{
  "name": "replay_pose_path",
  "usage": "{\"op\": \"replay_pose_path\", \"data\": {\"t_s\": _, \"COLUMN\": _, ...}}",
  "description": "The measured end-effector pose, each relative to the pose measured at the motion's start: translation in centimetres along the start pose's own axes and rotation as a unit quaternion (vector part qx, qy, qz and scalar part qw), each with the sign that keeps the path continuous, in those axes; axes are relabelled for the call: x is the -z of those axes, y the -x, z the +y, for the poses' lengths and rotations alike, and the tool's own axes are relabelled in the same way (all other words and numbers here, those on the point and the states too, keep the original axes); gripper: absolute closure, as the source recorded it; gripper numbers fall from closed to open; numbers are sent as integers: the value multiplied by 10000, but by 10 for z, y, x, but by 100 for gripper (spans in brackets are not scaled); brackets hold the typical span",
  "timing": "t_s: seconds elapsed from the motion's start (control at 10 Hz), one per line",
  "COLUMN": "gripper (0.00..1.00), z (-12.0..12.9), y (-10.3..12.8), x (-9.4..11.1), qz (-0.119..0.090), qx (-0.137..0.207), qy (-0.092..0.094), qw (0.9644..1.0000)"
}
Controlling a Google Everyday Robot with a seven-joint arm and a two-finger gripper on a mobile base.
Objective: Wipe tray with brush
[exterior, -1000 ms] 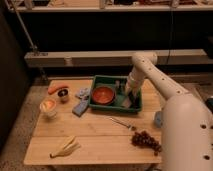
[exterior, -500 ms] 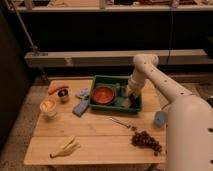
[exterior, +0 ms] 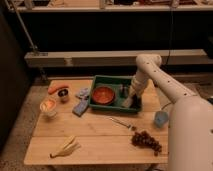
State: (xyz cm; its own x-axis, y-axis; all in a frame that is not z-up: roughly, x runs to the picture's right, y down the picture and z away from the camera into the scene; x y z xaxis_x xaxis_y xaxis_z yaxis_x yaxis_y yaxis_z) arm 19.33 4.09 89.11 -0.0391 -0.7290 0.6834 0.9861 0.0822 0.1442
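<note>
**Gripper low in the tray's right end, brush beneath it**

Operator, here is what your camera view shows.

- Desk [exterior: 100,135]: pale wood, and it carries everything listed below.
- Tray [exterior: 110,78]: dark green with a raised rim. It lies at the back of the desk, a little right of middle.
- Red bowl [exterior: 103,95]: round, and it sits inside the tray's left half.
- Arm [exterior: 159,80]: white. It comes in from your right, bends at a high elbow and drops into the tray's right end.
- Gripper [exterior: 127,95]: dark and pointing down. It is inside the tray, right of the red bowl and apart from it.
- Brush [exterior: 132,103]: a pale block in the tray's front right corner. It is tilted and sits directly under the gripper, touching or nearly touching it. Whether the gripper is clamped on the brush or only resting above it, you cannot tell from this view.

Outside the tray:
- Sponge [exterior: 80,107]: blue-grey and rectangular, just off the tray's left front corner.
- Crumpled bluish item [exterior: 83,92]: lies behind the sponge, beside the tray's left wall.
- Carrot [exterior: 57,88]: further left, with a small dark cup [exterior: 63,94] in front of it.
- Pale bowl [exterior: 48,106]: holds orange contents and stands near the left edge.
- Metal utensil [exterior: 120,122]: thin, lying in front of the tray.
- Grapes [exterior: 146,141]: a dark bunch, front right.
- Light blue cup [exterior: 161,118]: on the right, close to the robot's body.
- Banana peel [exterior: 65,147]: lies front left.
</note>
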Motion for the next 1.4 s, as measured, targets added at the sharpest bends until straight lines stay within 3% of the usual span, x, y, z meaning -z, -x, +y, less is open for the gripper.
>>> {"op": "replay_pose_path", "data": {"t_s": 0.4, "gripper": 100, "z": 22, "y": -7, "x": 7, "qz": 73, "qx": -200, "qy": 84, "qw": 9997}}
{"op": "replay_pose_path", "data": {"t_s": 0.7, "gripper": 100, "z": 24, "y": -17, "x": 11, "qz": 133, "qx": -283, "qy": 97, "qw": 9995}}
{"op": "replay_pose_path", "data": {"t_s": 1.0, "gripper": 100, "z": 17, "y": -30, "x": 14, "qz": 195, "qx": -300, "qy": 39, "qw": 9994}}
{"op": "replay_pose_path", "data": {"t_s": 1.4, "gripper": 100, "z": -11, "y": -43, "x": 10, "qz": 183, "qx": -166, "qy": -71, "qw": 9997}}
